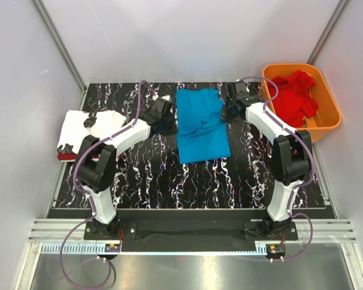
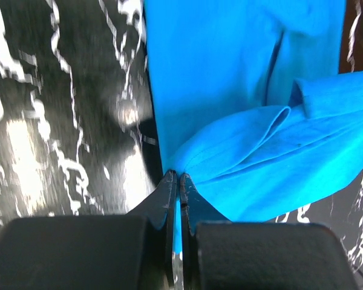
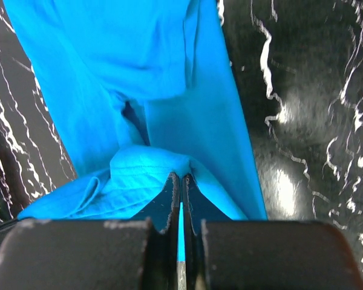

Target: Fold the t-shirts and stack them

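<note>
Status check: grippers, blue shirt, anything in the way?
Left gripper shut on blue t-shirt edge. Right gripper shut on opposite edge. Partly folded, mid-table. Nothing lying on it.

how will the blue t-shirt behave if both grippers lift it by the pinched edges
Probably floppy: the blue t-shirt bunches into soft folds where the left gripper and right gripper pinch it. Lifted, it would likely sag between them. Probably light, since thin cloth fits between shut jaws.

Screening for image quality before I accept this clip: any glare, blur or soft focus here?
Top view: evenly lit, sharp. Left wrist: white glare blotches on the glossy table, marbling smeared; left pincer body soft. Right wrist: similar table glare, blue t-shirt fairly sharp.
</note>
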